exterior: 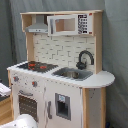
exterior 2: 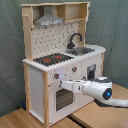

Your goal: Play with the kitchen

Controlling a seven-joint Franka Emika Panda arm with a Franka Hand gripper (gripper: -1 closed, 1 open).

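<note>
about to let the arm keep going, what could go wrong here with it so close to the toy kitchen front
1. In the second exterior view the arm reaches across the kitchen front at knob level, just above the oven door; a small drift could bump a knob or scrape the panel.
2. The claw's tip is hard to make out against the white front, so its contact can't be confirmed.
3. The kitchen looks freestanding; a hard push might shift it.

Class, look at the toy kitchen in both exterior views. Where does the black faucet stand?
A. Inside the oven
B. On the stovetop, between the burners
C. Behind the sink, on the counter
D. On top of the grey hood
C. In both exterior views the black faucet rises from the counter at the back of the sink, beside the stovetop of the kitchen.
</note>
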